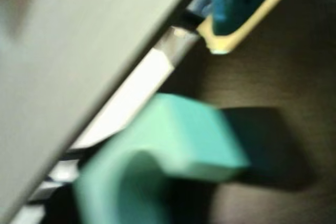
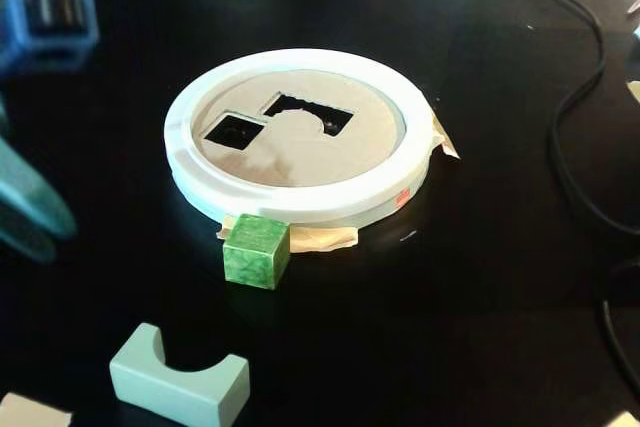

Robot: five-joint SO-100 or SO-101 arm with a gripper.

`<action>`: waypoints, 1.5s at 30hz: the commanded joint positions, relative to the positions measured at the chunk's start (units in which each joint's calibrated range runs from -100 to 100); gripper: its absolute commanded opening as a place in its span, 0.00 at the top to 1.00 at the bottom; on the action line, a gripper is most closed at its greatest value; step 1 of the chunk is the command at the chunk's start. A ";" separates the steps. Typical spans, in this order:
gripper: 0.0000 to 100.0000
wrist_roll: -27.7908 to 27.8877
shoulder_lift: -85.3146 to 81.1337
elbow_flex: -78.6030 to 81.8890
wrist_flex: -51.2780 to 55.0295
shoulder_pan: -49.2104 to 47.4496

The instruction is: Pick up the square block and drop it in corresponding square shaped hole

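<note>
We see the square block (image 2: 256, 251), a mottled green cube, resting on the dark surface (image 2: 470, 277) just beside the front rim of the white-ringed round board (image 2: 300, 202), touching a strip of tan tape (image 2: 325, 238) there. The square shaped hole (image 2: 235, 131) lies open and empty on the board's left in the fixed view, next to a wider notched cut-out (image 2: 308, 114). We judge the task at its opening step: the block is ungrasped, the approach not yet made. A teal shape at the fixed view's left edge is the pincer. The blurred wrist view shows the pale mint arched block (image 1: 173, 150) close by, and we cannot tell how the pincer stands. Next, we reckon, the pincer must travel to the cube and straddle it clear of the rim.
</note>
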 commanded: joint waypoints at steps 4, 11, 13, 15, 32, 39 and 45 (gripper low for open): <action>0.29 -0.15 0.36 -11.70 -0.42 -1.40; 0.29 0.29 26.16 -28.64 -1.52 -11.14; 0.29 0.15 33.59 -34.20 -0.92 -13.89; 0.29 -0.20 44.25 -41.66 -0.52 -16.76; 0.29 -0.20 99.69 -73.90 -0.22 -23.87; 0.29 -0.24 106.76 -75.73 -0.22 -26.25; 0.30 -0.24 110.35 -75.73 -0.32 -24.87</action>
